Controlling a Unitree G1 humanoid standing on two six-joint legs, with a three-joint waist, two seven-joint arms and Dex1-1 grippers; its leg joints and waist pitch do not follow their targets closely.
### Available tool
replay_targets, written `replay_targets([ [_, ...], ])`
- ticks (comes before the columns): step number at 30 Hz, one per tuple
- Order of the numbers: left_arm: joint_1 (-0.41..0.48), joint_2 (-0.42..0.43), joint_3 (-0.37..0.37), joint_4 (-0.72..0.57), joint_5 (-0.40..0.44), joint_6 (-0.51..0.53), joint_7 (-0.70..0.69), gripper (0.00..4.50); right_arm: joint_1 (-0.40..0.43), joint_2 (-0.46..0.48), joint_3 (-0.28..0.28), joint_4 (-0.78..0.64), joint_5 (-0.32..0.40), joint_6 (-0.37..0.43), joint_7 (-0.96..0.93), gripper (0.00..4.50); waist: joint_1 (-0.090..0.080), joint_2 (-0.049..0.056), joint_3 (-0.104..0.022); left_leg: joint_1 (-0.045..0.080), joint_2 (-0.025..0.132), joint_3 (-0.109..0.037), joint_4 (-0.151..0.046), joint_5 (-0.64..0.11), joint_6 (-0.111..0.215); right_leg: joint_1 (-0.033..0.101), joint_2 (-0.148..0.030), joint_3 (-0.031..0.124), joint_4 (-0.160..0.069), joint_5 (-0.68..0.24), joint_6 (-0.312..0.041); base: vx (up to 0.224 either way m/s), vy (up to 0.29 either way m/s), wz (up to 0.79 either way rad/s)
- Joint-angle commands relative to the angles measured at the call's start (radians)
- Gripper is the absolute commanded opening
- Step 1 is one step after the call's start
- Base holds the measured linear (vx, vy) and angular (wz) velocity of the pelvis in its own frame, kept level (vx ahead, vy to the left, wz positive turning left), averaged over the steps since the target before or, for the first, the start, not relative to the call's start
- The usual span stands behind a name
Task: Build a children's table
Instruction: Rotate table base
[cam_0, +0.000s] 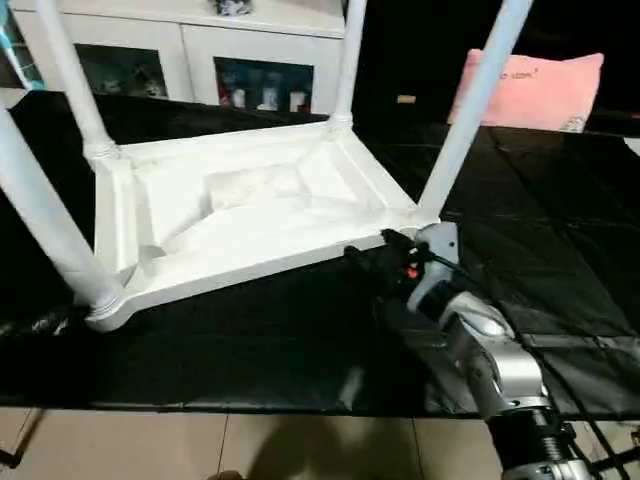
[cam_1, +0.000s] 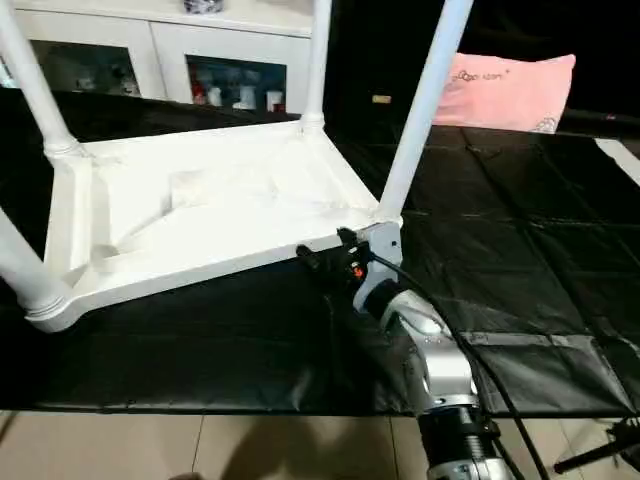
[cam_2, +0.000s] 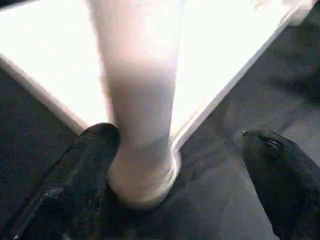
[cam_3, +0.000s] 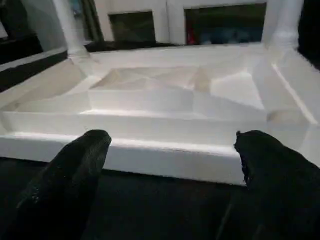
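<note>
The tabletop lies upside down on the sheet, with the four legs standing up from its corners. Behind the tabletop stands the cabinet; to its right, farther back, lies the pillow. The right gripper sits just before the tabletop's near edge, beside its right corner.

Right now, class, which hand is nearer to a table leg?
Left. The left hand straddles the base of a leg, one finger touching it; the right hand faces the tabletop edge.
</note>
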Motion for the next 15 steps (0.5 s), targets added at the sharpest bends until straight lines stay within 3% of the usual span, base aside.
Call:
replay_targets([
  [1,-0.021,-0.024,-0.036,-0.044,-0.035,0.004,0.010,4.43,0.004,0.002,-0.006,-0.032,0.002,-0.004,-0.017,4.50,0.001,0.039,-0.053,0.024,0.027,-0.016,-0.089,-0.312,-0.051,0.021,-0.048,0.029,-0.062,-0.163,-0.193,0.000,0.000,0.00],
  [5,-0.043,-0.053,-0.072,-0.047,-0.047,-0.008,0.011,4.43,0.010,-0.027,0.040,-0.019,-0.061,-0.079,0.008,4.50,0.009,0.035,-0.050,0.025,0.027,-0.016,-0.089,-0.330,-0.053,0.021,-0.048,0.029,-0.066,-0.216,-0.178,0.000,0.000,0.00],
  [7,-0.057,-0.065,-0.089,-0.046,-0.049,-0.011,0.013,4.43,0.013,-0.038,0.057,-0.014,-0.088,-0.078,0.004,4.50,0.013,0.035,-0.049,0.027,0.028,-0.016,-0.090,-0.341,-0.056,0.019,-0.048,0.030,-0.069,-0.243,-0.169,0.000,0.000,0.00],
  [8,-0.075,-0.080,-0.111,-0.049,-0.052,-0.015,0.022,4.43,0.012,-0.053,0.079,0.002,-0.132,-0.069,-0.017,4.50,0.015,0.035,-0.048,0.029,0.027,-0.015,-0.090,-0.345,-0.057,0.017,-0.047,0.031,-0.070,-0.249,-0.166,0.000,0.000,0.00],
  [10,-0.090,-0.093,-0.131,-0.051,-0.054,-0.014,0.031,4.43,0.011,-0.061,0.092,0.011,-0.150,-0.040,-0.022,4.50,0.021,0.034,-0.049,0.032,0.027,-0.015,-0.089,-0.352,-0.064,0.015,-0.046,0.031,-0.072,-0.263,-0.160,0.000,0.000,0.00],
  [11,-0.090,-0.093,-0.131,-0.051,-0.054,-0.014,0.031,4.43,0.011,-0.061,0.092,0.011,-0.150,-0.040,-0.022,4.50,0.023,0.034,-0.048,0.032,0.027,-0.015,-0.089,-0.354,-0.064,0.015,-0.047,0.031,-0.072,-0.265,-0.159,0.000,0.000,0.00],
  [12,-0.122,-0.121,-0.176,-0.047,-0.037,-0.016,0.055,4.43,0.001,-0.066,0.089,0.034,-0.176,0.014,-0.078,4.50,0.022,0.031,-0.048,0.027,0.027,-0.017,-0.090,-0.352,-0.065,0.019,-0.048,0.031,-0.071,-0.270,-0.154,0.000,0.000,0.00],
  [15,-0.153,-0.141,-0.200,-0.014,-0.003,-0.029,0.094,4.43,-0.010,-0.070,0.085,0.058,-0.199,0.024,-0.118,4.50,0.025,0.034,-0.049,0.034,0.025,-0.015,-0.087,-0.354,-0.074,0.013,-0.046,0.032,-0.074,-0.274,-0.149,0.000,0.000,0.00],
])
